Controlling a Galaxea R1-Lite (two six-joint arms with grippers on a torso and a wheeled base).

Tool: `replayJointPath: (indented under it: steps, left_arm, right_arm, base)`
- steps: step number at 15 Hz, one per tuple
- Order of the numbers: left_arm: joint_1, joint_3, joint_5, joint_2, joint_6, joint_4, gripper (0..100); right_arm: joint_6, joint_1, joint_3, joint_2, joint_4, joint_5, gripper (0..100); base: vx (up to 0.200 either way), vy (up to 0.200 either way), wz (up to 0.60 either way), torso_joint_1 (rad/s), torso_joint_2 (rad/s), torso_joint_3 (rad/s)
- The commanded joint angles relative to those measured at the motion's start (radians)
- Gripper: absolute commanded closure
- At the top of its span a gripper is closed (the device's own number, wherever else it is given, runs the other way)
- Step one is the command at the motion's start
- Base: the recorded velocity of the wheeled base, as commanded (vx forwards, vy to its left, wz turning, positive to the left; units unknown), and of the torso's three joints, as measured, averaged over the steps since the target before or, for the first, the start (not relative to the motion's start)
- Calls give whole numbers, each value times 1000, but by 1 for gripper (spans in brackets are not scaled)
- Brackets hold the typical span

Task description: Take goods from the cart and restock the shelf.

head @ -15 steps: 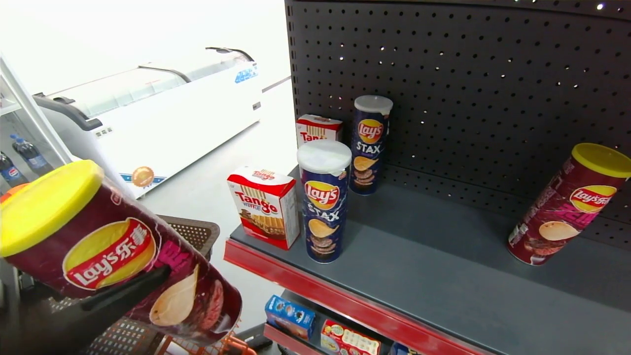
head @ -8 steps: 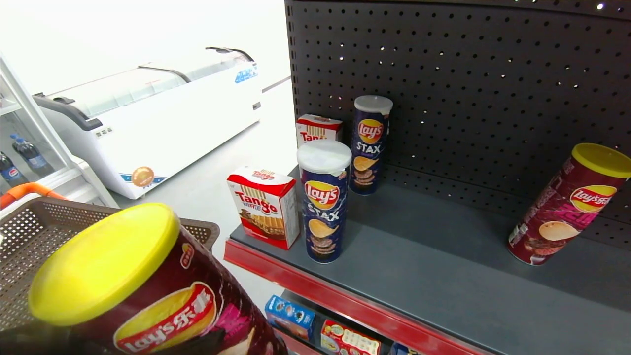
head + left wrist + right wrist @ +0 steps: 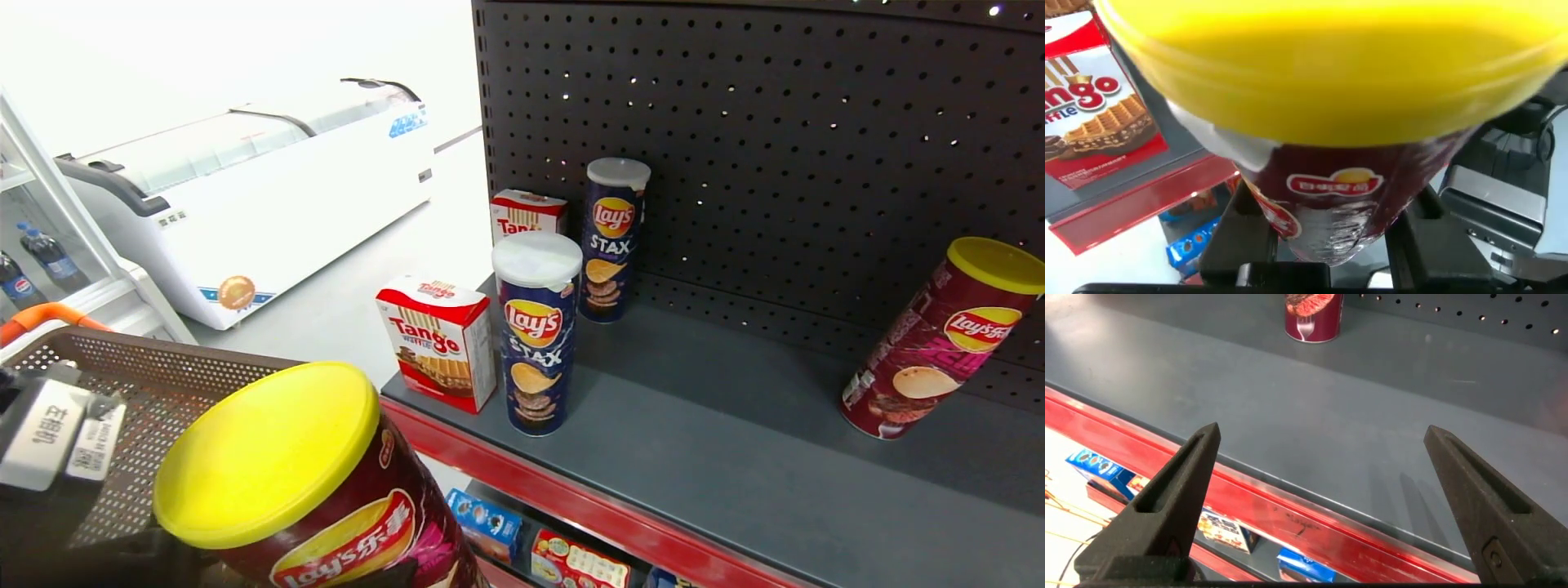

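Note:
A maroon chips can with a yellow lid point(image 3: 318, 490) sits low at the left of the head view, over the brown cart basket point(image 3: 139, 384). My left gripper point(image 3: 1315, 249) is shut on this can point(image 3: 1331, 163), its dark fingers point(image 3: 1237, 241) pressing both sides below the lid. A second maroon can point(image 3: 939, 343) stands upright at the right of the grey shelf point(image 3: 735, 441). Two blue cans point(image 3: 535, 335) and two red-and-white wafer boxes point(image 3: 437, 343) stand at the shelf's left. My right gripper point(image 3: 1323, 498) hangs open over the shelf's red front edge point(image 3: 1290, 514).
A white chest freezer point(image 3: 245, 196) stands behind the cart. Small snack boxes point(image 3: 482, 523) lie on the lower shelf. The black pegboard point(image 3: 775, 147) backs the shelf. The shelf's middle, between the blue cans and the maroon can, is bare.
The held can has moved right and down toward the shelf's front edge, turning more upright. The cart basket now shows behind it.

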Motion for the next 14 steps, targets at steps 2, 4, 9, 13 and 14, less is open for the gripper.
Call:
replayJointPath:
  steps: [2, 4, 9, 13, 14]
  left_arm:
    - [9, -39, 3, 64, 12, 0, 100]
    - [34, -62, 2, 76, 16, 0, 100]
    - [32, -62, 0, 73, 18, 1, 100]
    - [32, -62, 0, 75, 18, 1, 100]
    - [32, -62, -1, 75, 16, 1, 100]
  right_arm:
    - [0, 0, 0, 1, 0, 0, 0]
    - [0, 2, 0, 1, 0, 0, 0]
    - [0, 0, 0, 1, 0, 0, 0]
    - [0, 0, 0, 1, 0, 0, 0]
    - [0, 0, 0, 1, 0, 0, 0]
  base:
    - [0, 0, 0, 0, 0, 0]
    - [0, 0, 0, 0, 0, 0]
    - [0, 0, -120, 0, 0, 0]
    - [0, 0, -600, 2, 2, 6]
    - [0, 0, -600, 2, 12, 2]
